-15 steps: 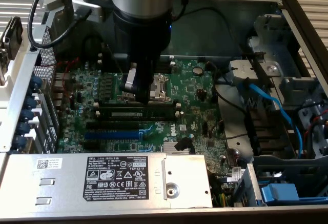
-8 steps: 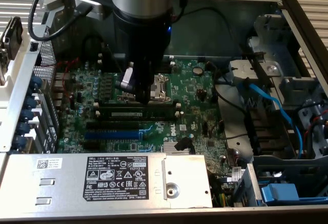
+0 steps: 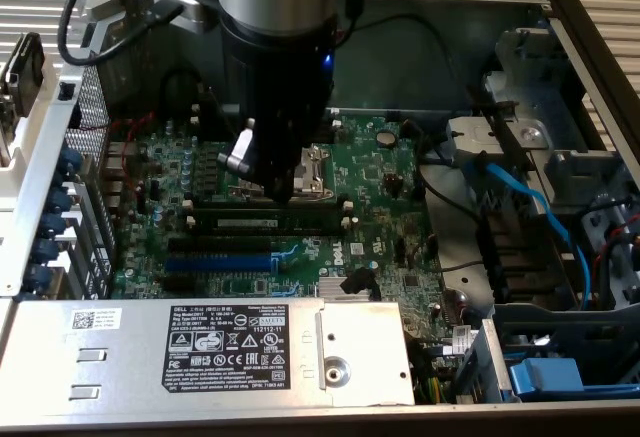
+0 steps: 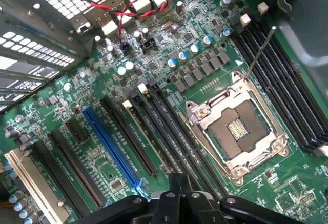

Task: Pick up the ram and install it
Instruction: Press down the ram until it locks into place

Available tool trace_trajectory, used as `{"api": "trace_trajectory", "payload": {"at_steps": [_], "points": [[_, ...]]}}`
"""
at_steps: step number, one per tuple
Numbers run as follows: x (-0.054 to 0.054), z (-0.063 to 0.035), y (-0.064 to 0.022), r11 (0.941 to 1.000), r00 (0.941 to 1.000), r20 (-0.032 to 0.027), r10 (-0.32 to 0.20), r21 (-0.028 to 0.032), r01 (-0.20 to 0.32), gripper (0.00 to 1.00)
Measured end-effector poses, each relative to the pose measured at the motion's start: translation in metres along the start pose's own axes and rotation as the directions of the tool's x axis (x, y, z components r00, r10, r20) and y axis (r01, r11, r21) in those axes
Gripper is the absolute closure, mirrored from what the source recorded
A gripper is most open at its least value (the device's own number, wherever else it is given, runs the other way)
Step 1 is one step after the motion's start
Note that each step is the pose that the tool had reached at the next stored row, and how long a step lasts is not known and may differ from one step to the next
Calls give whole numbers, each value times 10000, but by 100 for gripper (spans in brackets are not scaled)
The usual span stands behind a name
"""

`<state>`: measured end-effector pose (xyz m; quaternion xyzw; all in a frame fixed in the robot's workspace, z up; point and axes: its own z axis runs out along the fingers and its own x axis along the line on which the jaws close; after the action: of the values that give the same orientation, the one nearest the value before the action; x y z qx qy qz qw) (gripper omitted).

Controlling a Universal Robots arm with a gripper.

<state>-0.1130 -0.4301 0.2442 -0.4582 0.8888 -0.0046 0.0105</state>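
The ram [image 3: 262,221], a long dark-green stick with pale markings, sits along the bank of black slots just in front of the CPU socket [image 3: 310,169] on the green motherboard. My gripper [image 3: 280,195] hangs straight over the stick's middle, fingers shut together, tip right at its top edge. I cannot tell whether they touch. In the wrist view the shut fingers [image 4: 179,185] point down over the black slots [image 4: 169,131] beside the open socket [image 4: 236,126]. Nothing is between the fingers.
A blue slot [image 3: 218,260] and more black slots lie nearer the grey power supply [image 3: 200,347] at the front. Blue cables [image 3: 540,212] and drive bays fill the exterior view's right. Red-black wires [image 4: 138,8] run by the perforated case wall.
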Motion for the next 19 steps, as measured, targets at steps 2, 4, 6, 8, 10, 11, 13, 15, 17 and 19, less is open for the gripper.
{"api": "trace_trajectory", "payload": {"at_steps": [2,4,6,8,10,11,13,15,17,19], "points": [[0,0,0,9996,9996,-5,280,4,-280,90],[0,0,0,9984,9984,-12,566,7,-566,90],[0,0,0,9966,9966,-16,826,9,-826,90],[0,0,0,9940,9940,-23,1098,12,-1098,90],[0,0,0,9907,9907,-29,1358,14,-1358,90],[0,0,0,9888,9888,-33,1490,15,-1490,90],[0,0,0,9847,9847,-39,1744,17,-1744,90],[0,0,0,9797,9797,-45,2003,19,-2003,90],[0,0,0,9743,9742,-52,2254,21,-2254,90],[0,0,0,9681,9681,-58,2504,23,-2504,90]]}}
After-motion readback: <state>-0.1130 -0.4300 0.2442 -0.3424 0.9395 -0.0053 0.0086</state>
